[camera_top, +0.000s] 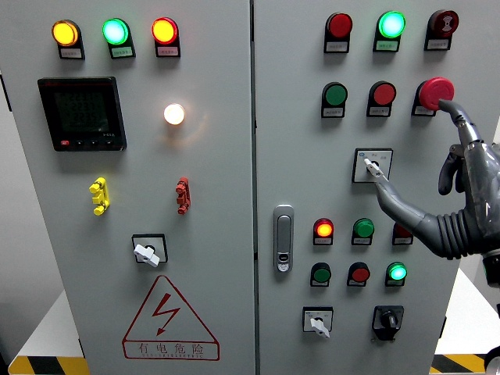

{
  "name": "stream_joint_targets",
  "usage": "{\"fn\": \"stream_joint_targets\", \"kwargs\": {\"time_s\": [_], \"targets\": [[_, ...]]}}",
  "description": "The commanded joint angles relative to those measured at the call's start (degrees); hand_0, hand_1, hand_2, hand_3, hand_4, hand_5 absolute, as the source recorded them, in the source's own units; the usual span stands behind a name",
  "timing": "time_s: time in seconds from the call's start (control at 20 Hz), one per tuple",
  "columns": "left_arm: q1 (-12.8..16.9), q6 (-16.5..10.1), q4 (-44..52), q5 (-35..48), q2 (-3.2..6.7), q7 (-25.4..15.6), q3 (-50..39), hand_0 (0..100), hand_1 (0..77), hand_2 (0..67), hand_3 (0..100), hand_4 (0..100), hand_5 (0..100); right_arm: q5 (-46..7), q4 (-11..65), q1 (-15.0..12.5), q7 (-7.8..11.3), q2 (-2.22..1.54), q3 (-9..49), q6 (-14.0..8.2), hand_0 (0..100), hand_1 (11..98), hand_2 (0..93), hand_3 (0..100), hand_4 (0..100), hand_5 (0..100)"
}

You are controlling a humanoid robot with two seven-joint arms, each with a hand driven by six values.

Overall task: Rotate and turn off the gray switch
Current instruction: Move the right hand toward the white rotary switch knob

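Right hand comes in from the right edge, fingers spread: thumb stretches left with its tip at the knob of the gray switch, index finger points up and touches the edge of the red mushroom button. Looks like only the thumb is on the switch knob, not a pinch, though contact is hard to confirm. Switch sits mid-height on the right door of the gray cabinet, under a green and a red button. Left door: meter, lit white lamp, warning triangle.
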Motion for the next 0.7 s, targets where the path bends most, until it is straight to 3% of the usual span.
{"fn": "stream_joint_targets", "kwargs": {"time_s": [0.0,0.4,0.5,0.55,0.65], "targets": [[0.05,0.00,0.00,0.00,0.01,0.00,0.00,33,0.0,12.3,22,12,12,0.09,0.00,0.01,0.07,-0.03,0.23,0.74,0,37.7,18.0,93,93,100],[0.05,0.00,0.00,0.00,0.01,0.00,0.00,33,0.0,12.3,22,12,12,0.17,-0.61,0.10,-0.02,-0.03,0.40,1.01,0,37.8,18.5,93,93,100],[-0.04,0.00,0.00,0.00,0.01,0.00,0.00,33,0.0,12.3,22,12,12,0.26,-1.92,0.10,-0.10,0.06,0.32,1.01,0,37.7,25.6,93,93,100],[-0.04,0.00,0.00,0.00,0.01,0.00,0.00,33,0.0,12.3,22,12,12,0.26,-2.37,0.19,-0.19,-0.03,0.32,0.92,0,37.6,33.7,93,93,100],[0.05,0.00,0.00,0.00,0.01,0.00,0.00,33,0.0,12.3,22,12,12,0.26,-2.90,0.45,-0.19,-0.03,-0.03,1.01,0,37.5,38.0,92,93,100]]}}
